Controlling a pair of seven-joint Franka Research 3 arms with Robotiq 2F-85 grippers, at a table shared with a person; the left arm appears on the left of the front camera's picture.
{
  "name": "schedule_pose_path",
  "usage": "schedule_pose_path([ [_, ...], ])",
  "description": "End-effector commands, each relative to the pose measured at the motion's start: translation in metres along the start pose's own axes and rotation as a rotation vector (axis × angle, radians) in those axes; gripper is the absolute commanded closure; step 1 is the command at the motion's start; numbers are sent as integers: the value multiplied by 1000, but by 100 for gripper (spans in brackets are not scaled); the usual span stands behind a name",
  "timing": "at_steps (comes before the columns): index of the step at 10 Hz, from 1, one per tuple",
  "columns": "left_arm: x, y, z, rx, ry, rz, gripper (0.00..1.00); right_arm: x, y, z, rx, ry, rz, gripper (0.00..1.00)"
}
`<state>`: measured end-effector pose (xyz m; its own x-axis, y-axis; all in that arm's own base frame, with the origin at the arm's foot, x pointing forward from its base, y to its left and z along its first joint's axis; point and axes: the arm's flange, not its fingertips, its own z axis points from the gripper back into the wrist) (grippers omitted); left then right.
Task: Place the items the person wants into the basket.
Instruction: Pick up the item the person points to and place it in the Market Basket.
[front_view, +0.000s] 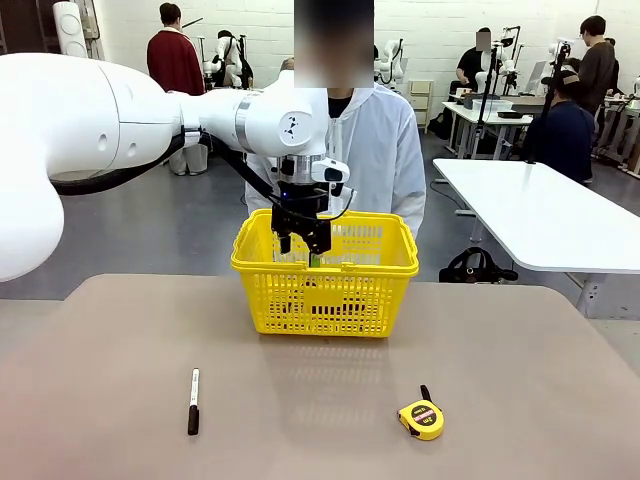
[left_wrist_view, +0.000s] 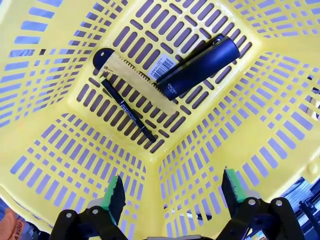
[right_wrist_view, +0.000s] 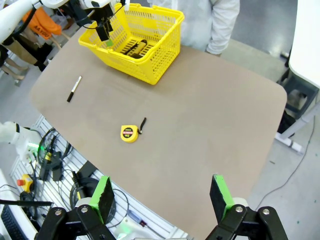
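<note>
While the left gripper (front_view: 304, 243) hangs over the yellow basket (front_view: 375, 285) at the far edge of the table (front_view: 520, 400), its green pads (left_wrist_view: 114, 191) are spread apart with nothing between them. On the basket floor lie the slim black pen (left_wrist_view: 127, 110) and, touching it along one side, the yellow box cutter (left_wrist_view: 135, 80) (a dark stapler rests against the cutter's far end). Judging by that, both wanted items are in and the task looks essentially done; only pulling the arm clear seems left. The white-and-black pen (front_view: 193, 400) near the front left edge and the tape measure (front_view: 421, 418) near the front right sit untouched. The right gripper (right_wrist_view: 162, 197), jaws wide and empty, hovers high above the table. The person (front_view: 385, 150) stands just behind the basket.
</note>
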<state>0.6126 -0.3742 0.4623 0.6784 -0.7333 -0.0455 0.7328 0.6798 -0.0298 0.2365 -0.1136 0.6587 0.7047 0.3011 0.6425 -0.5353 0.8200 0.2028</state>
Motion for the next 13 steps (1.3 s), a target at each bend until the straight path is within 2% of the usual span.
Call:
schedule_pose_path([
  [1, -10, 1, 34, -7, 15, -11, 0, -3, 0, -4, 5, 1, 5, 0],
  [2, -43, -4, 58, -12, -8, -6, 0, -3, 0, -4, 5, 1, 5, 0],
  [4, -144, -19, 108, -33, -128, 20, 0, -3, 0, -4, 5, 1, 5, 0],
  [5, -187, -28, 118, -30, -168, 25, 0, -3, 0, -4, 5, 1, 5, 0],
  [7, -252, -40, 108, -17, -166, 25, 0, -3, 0, -4, 5, 1, 5, 0],
  [10, -313, -39, 81, -21, -222, 47, 0, -3, 0, -4, 5, 1, 5, 0],
  [13, -322, -26, 70, -36, -208, 73, 0, -3, 0, -4, 5, 1, 5, 0],
])
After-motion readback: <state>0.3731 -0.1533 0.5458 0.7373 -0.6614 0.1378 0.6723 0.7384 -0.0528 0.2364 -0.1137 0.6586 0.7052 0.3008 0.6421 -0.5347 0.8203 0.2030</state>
